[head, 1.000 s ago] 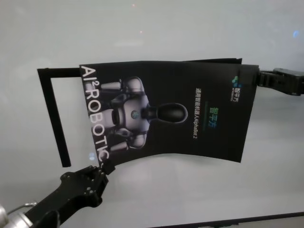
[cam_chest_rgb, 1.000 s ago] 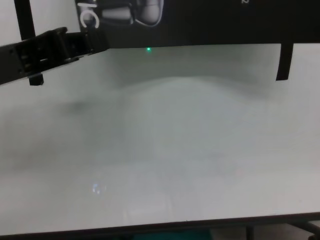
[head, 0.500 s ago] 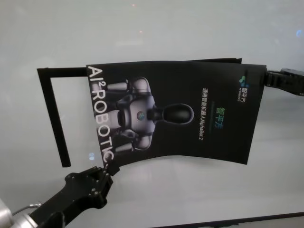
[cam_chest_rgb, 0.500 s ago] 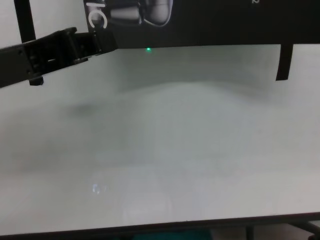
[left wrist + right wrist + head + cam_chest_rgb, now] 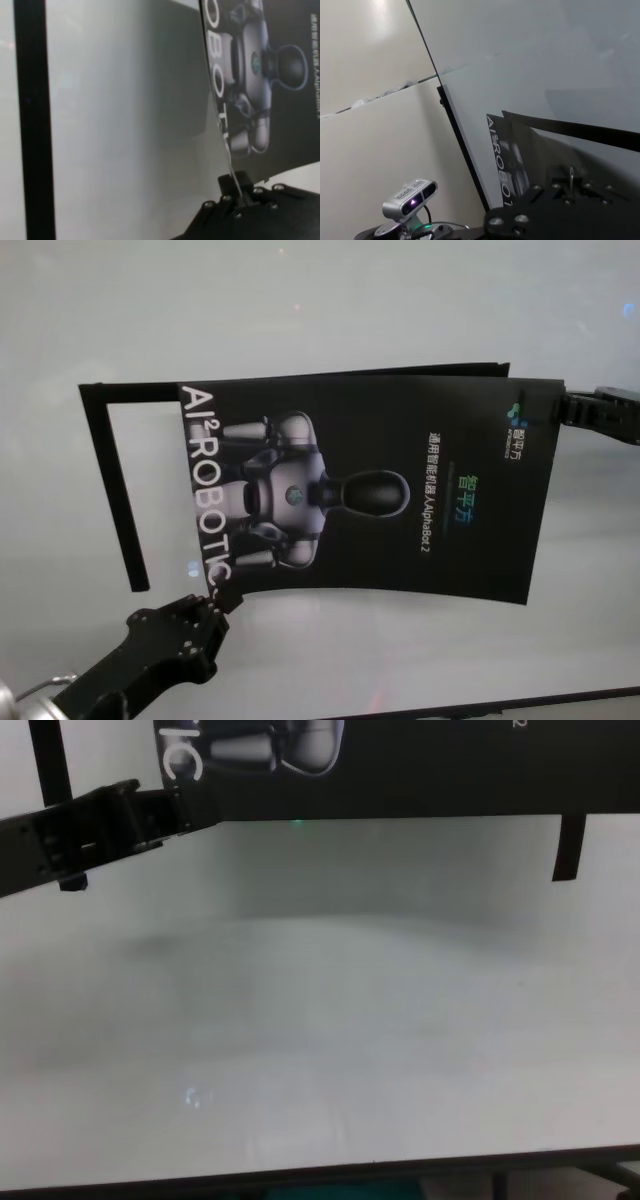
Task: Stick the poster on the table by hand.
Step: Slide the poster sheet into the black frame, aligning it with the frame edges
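The head view is the only one that gets the whole poster: a glossy black sheet with white "AI²ROBOTIC" lettering down one side and a grey-white robot picture, held out over the white desk and bowing a bit. The left end effector pinches its near left corner, and the left wrist view shows that clamp up close, fingers closed on the thin curled edge of the poster. The right end effector is shut on the far right corner, though it's mostly cut off at the frame edge there; its wrist view shows the dark housing at the lower right, and the fingertips are hard to make out. The chest view only catches the poster's bottom strip and the left arm. A black L-shaped strip lies flat on the desk to the poster's left, and another short black strip shows up in the chest view.
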